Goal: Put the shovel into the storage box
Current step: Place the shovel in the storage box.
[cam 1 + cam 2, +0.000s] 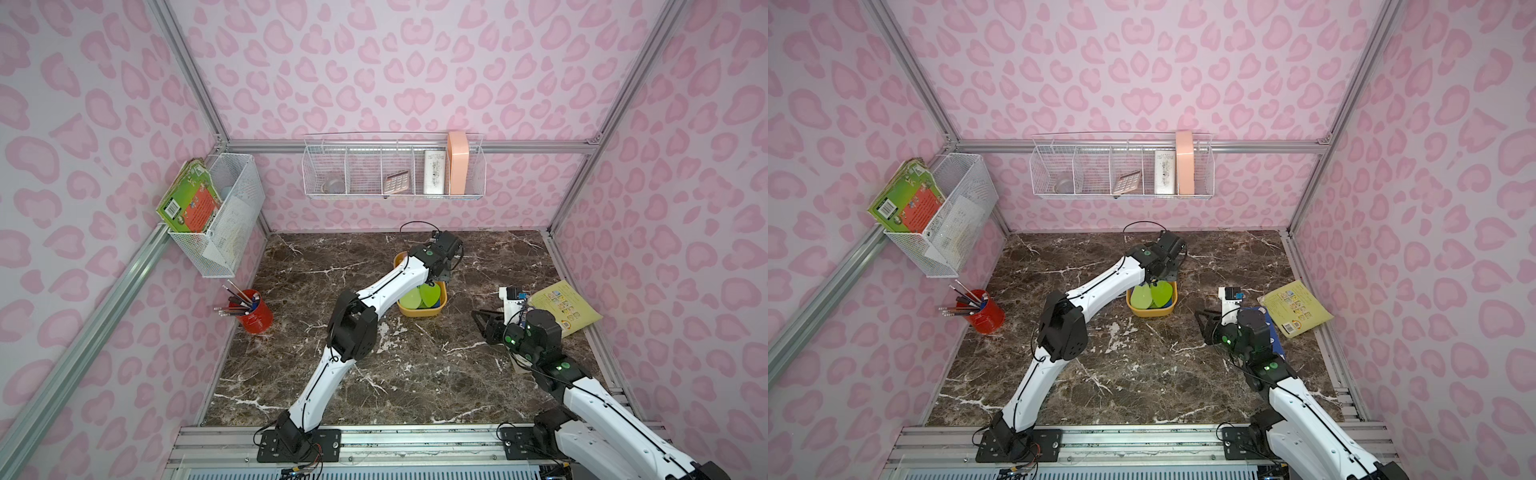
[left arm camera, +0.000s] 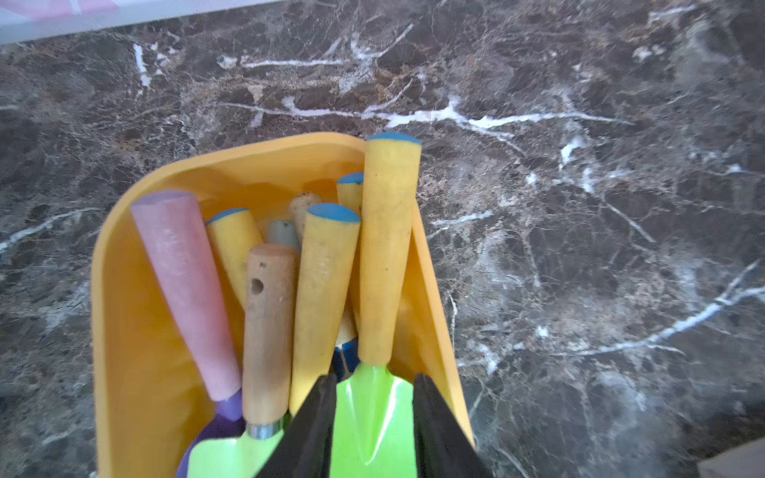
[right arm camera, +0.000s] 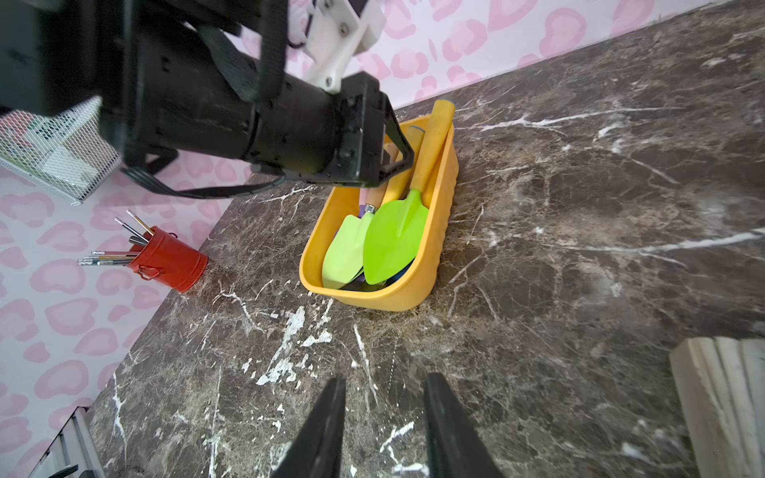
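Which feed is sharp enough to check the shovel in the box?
Right wrist view: sharp, evenly lit on the shovel and storage box. Left wrist view: soft throughout, left hand blurred. Both top views: clear, but the left arm covers part of the box.

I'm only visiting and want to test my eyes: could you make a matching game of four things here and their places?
Things:
1 storage box
2 red pencil cup
3 calculator
4 yellow booklet

Places:
A in the back-wall wire basket
B table, right edge, beside the right arm
C below the left gripper, holding shovels
D table, left edge

Pairs: 1-C, 2-D, 3-A, 4-B
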